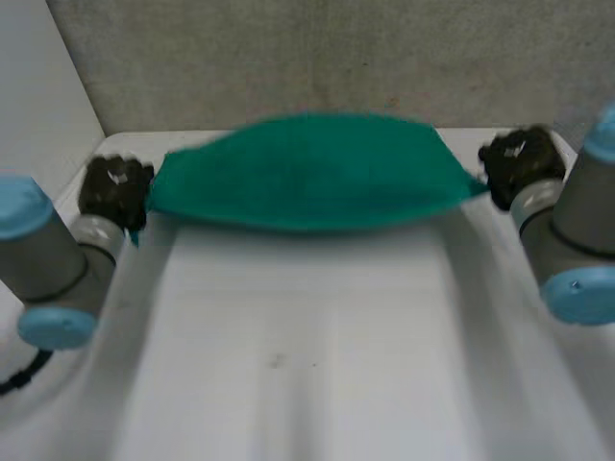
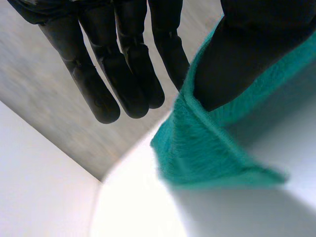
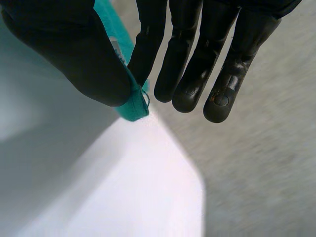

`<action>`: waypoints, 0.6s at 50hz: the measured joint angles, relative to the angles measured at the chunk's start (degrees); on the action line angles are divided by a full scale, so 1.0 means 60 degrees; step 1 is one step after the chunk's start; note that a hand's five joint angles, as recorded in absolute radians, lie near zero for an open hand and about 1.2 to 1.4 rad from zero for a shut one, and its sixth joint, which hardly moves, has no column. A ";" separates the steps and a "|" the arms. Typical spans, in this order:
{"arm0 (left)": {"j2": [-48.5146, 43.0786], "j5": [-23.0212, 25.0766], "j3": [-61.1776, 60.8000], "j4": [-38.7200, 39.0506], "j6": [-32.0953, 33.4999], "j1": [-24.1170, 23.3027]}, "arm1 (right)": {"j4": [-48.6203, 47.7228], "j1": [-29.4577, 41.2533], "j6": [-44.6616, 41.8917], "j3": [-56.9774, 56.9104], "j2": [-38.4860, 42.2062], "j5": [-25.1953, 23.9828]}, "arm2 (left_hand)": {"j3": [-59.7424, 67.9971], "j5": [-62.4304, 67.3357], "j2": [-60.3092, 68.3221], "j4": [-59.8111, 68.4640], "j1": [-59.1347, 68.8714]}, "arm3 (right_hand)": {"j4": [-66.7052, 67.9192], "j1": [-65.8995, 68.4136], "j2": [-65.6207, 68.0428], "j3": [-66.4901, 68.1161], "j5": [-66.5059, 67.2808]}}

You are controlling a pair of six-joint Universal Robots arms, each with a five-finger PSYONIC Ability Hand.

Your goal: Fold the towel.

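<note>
A white table [image 1: 307, 365] meets a grey speckled wall [image 1: 317, 58]; a pale panel [image 1: 38, 86] stands beside the left hand [image 1: 113, 192].

1. Obstacle: towel [image 1: 307, 173], pinched taut between left hand [image 1: 113, 190] and right hand [image 1: 519, 165], spanning the far end of the table [image 1: 307, 336].
2. Obstacle: wall [image 1: 317, 58] close behind.
3. Free: bare surface nearward of towel.

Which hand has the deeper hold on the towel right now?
The left hand: a broad flap of towel sticks out past its thumb, whereas the right hand pinches just the tip of a corner.
</note>
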 measured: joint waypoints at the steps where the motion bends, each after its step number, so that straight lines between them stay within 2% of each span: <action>1: -0.0105 -0.0001 -0.0114 0.0062 0.0008 -0.0013 | 0.0045 0.0001 0.0000 0.0075 0.0142 0.0010 | 0.0000 0.0000 0.0000 0.0000 0.0000 | 0.0000 0.0000 -0.0001 0.0000 0.0000; 6: -0.0438 -0.0008 -0.0782 0.0207 0.0077 -0.0048 | 0.0552 -0.0003 -0.0034 0.0396 0.0586 0.0061 | 0.0001 0.0001 0.0000 0.0000 0.0000 | 0.0000 0.0001 0.0000 0.0000 -0.0001; 10: -0.0080 -0.0016 -0.1348 -0.0079 0.0369 0.0005 | 0.1522 -0.0023 -0.0271 0.0671 0.0219 0.0039 | 0.0001 0.0001 0.0000 0.0000 0.0000 | 0.0000 0.0000 -0.0001 0.0000 -0.0001; 15: 0.1082 -0.0024 -0.2278 -0.1258 0.1453 0.0135 | 0.3417 -0.0187 -0.1357 0.1404 -0.1023 -0.0043 | 0.0001 0.0001 0.0000 0.0001 0.0000 | 0.0000 0.0000 -0.0001 0.0000 -0.0001; 20: 0.2592 -0.0023 -0.3240 -0.3805 0.3361 0.0264 | 0.5071 -0.0646 -0.3686 0.2665 -0.2469 -0.0048 | 0.0001 0.0001 0.0000 0.0000 0.0000 | 0.0000 0.0000 0.0000 0.0000 -0.0002; 24: 0.3169 -0.0014 -0.3473 -0.4975 0.3990 0.0177 | 0.5030 -0.0797 -0.4544 0.3105 -0.2904 -0.0038 | 0.0001 0.0001 0.0000 -0.0001 0.0000 | 0.0000 0.0000 0.0000 0.0000 -0.0002; 27: 0.3311 -0.0007 -0.3414 -0.5130 0.4013 -0.0004 | 0.4564 -0.0817 -0.4535 0.3072 -0.2800 -0.0029 | 0.0001 0.0001 0.0000 0.0000 0.0000 | 0.0001 0.0000 -0.0001 0.0000 -0.0002; 30: 0.3192 0.0000 -0.3166 -0.4717 0.3813 -0.0219 | 0.4003 -0.0802 -0.4240 0.2796 -0.2336 0.0001 | 0.0000 0.0001 0.0000 0.0000 0.0000 | 0.0000 0.0000 -0.0001 0.0000 -0.0002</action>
